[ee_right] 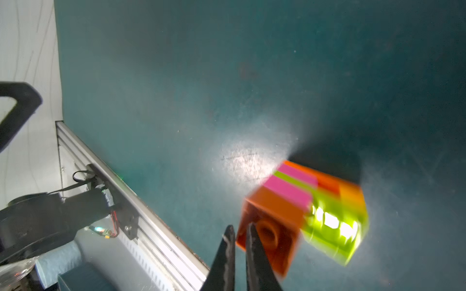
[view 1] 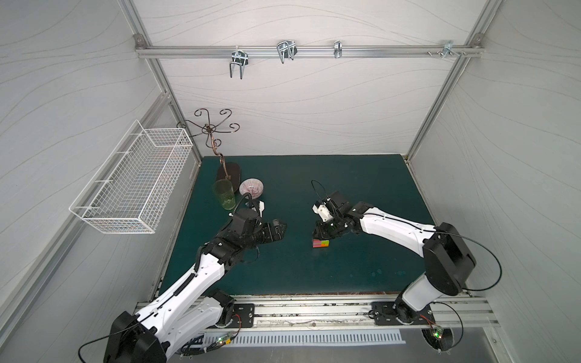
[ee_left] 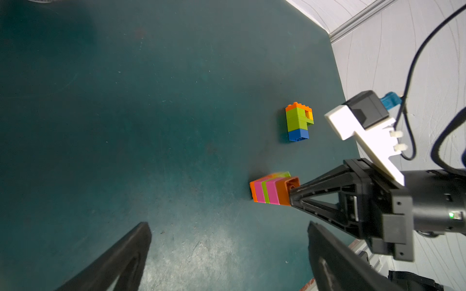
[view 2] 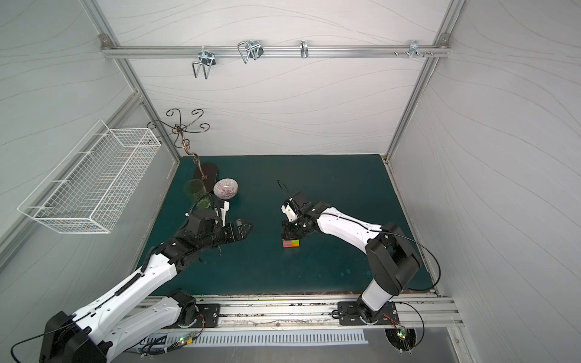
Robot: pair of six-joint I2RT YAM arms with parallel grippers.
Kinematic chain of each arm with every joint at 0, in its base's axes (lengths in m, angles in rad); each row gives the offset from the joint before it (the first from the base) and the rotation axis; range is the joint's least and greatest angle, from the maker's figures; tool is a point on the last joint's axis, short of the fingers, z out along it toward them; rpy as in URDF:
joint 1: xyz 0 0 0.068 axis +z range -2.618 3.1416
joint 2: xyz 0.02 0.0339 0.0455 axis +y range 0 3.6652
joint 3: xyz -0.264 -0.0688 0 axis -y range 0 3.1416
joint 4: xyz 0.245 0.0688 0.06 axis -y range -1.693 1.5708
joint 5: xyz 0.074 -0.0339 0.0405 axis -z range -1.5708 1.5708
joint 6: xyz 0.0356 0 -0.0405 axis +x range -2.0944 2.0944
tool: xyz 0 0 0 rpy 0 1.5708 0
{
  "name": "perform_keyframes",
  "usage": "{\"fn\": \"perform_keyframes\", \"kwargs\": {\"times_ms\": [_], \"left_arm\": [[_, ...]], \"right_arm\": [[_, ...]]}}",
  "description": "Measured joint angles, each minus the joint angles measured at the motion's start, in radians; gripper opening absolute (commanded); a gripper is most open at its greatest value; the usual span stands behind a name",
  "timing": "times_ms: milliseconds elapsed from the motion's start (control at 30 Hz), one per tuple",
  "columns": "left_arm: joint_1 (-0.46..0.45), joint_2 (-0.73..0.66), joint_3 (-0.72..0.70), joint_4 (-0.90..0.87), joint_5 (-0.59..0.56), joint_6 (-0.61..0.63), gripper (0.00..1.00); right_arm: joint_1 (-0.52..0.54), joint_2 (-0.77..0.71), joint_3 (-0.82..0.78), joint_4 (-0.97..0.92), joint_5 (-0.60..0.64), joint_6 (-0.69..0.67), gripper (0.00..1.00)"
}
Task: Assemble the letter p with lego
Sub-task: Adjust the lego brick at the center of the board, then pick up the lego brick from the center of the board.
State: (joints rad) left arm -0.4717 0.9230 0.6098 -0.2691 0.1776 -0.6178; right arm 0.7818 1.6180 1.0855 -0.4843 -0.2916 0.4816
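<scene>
Green mat (view 1: pixel 283 273): lego sits as two unjoined chunks, striped orange-magenta-lime stack (view 1: pixel 320 243) mid-mat, orange-lime-blue block (ee_left: pixel 298 123) near it, so the P looks roughly half done. Right gripper (ee_left: pixel 292 195) clenched at the stack's orange end, grip unclear; left gripper (ee_left: pixel 228 224) gapes empty.

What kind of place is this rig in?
Likely a lab test cell, not a home: aluminium frame with white panels, green mat, arms bolted to a rail.

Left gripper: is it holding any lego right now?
No: the left gripper stands wide open in its wrist view, with nothing but bare mat between the jaws.
</scene>
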Motion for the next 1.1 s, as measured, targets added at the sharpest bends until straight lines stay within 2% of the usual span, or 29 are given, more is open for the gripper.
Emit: {"fn": "perform_keyframes", "kwargs": {"times_ms": [200,333,467,533,600,967,1033,1100], "left_arm": [[0.0,0.0,-0.005,0.008,0.009,-0.004,0.99],[0.0,0.0,-0.005,0.01,0.017,-0.008,0.99],[0.0,-0.005,-0.006,0.01,0.018,-0.008,0.99],[0.001,-0.016,-0.006,0.009,0.017,-0.008,0.99],[0.006,-0.03,-0.006,0.008,0.018,-0.008,0.99],[0.105,-0.098,-0.099,0.024,0.068,-0.063,0.99],[0.109,-0.101,-0.105,0.024,0.074,-0.07,0.99],[0.112,-0.103,-0.106,0.026,0.079,-0.074,0.99]], "right_arm": [[0.006,-0.002,0.002,0.0,0.005,0.0,0.14],[0.01,-0.049,0.016,-0.053,0.015,0.0,0.21],[0.01,-0.124,0.065,-0.088,0.014,-0.008,0.41],[0.01,-0.157,0.088,-0.093,0.013,-0.032,0.55],[0.01,-0.17,0.101,-0.099,0.003,-0.081,0.61],[0.023,-0.072,0.117,-0.141,-0.013,-0.459,0.59],[0.031,-0.071,0.11,-0.14,-0.023,-0.531,0.54],[0.034,-0.068,0.109,-0.139,-0.031,-0.585,0.53]]}}
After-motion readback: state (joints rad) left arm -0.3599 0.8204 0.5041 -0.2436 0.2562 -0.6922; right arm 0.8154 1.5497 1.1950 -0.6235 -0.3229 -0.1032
